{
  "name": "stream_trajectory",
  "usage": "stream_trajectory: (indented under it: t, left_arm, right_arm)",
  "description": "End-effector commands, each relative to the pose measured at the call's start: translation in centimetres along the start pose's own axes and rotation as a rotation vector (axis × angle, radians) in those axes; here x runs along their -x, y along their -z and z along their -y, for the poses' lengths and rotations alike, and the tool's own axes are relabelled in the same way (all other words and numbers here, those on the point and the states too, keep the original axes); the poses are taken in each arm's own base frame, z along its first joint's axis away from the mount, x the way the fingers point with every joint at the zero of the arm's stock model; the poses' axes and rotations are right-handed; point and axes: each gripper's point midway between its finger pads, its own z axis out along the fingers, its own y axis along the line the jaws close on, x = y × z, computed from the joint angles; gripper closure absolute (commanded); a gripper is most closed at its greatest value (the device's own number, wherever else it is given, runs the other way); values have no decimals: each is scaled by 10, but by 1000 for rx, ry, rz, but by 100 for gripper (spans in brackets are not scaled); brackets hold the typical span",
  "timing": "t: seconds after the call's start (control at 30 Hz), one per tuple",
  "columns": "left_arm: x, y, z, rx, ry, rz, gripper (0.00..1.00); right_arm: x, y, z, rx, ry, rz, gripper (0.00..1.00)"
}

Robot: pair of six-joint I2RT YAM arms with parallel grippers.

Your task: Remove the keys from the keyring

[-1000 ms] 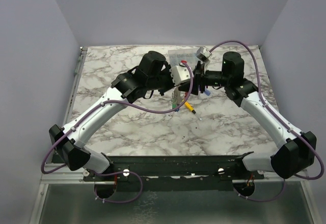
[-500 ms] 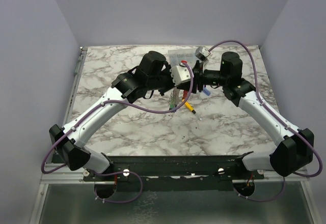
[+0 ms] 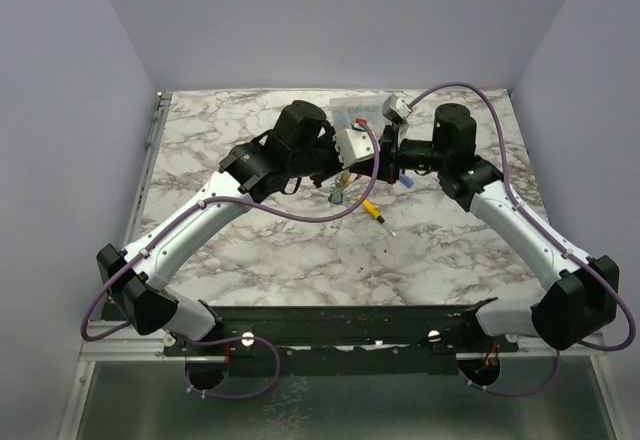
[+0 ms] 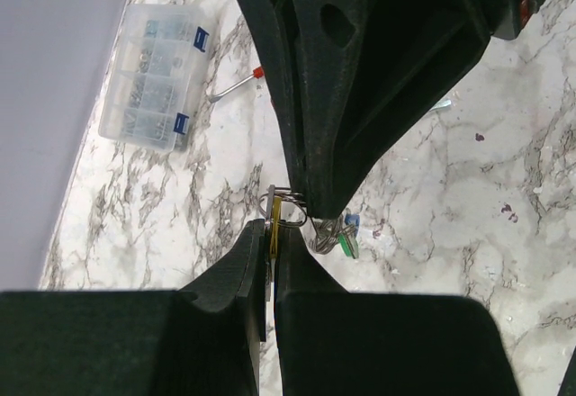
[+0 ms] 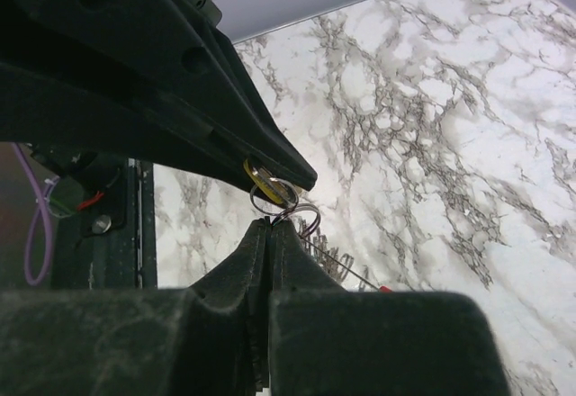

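The left hand (image 4: pixel 272 227) is clenched on the yellow key (image 4: pixel 268 245), held edge-on between its fingertips. Just beyond those tips stands the keyring (image 4: pixel 284 207). The right hand (image 5: pixel 269 223), pressed shut, seems to pinch one coil of it, tip to tip. Below both hands, the green and blue keys (image 4: pixel 346 239) dangle over the worktop (image 4: pixel 450 234). The ring is best held fixed while the yellow key is slowly walked along the coil, so the wire cannot spring free. Farther off lies a parts box (image 4: pixel 148 76).
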Motion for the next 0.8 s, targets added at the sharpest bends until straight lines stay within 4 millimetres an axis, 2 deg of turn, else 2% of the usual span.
stream_trajectory:
  t: [0.0, 0.27, 0.47, 0.57, 0.63, 0.73, 0.77]
  left_arm:
    - [1, 8, -21, 83, 33, 8, 100]
    - [-13, 4, -41, 116, 96, -15, 100]
    - [-2, 8, -28, 38, 30, 49, 100]
    - [3, 12, -19, 12, -39, 88, 100]
    - [4, 13, -18, 17, -70, 95, 100]
    - [4, 13, -19, 25, -73, 93, 100]
    - [5, 12, -19, 25, -71, 93, 100]
  right_arm:
    - [-8, 7, -7, -4, 80, -23, 100]
    - [-13, 17, -19, 27, 251, -10, 99]
    - [-22, 19, -15, 20, 307, -38, 99]
    - [-17, 18, -16, 27, 285, -40, 98]
    - [-11, 17, -15, 17, 241, -35, 89]
    - [0, 15, -15, 12, 183, -23, 69]
    - [3, 14, -15, 11, 159, -15, 66]
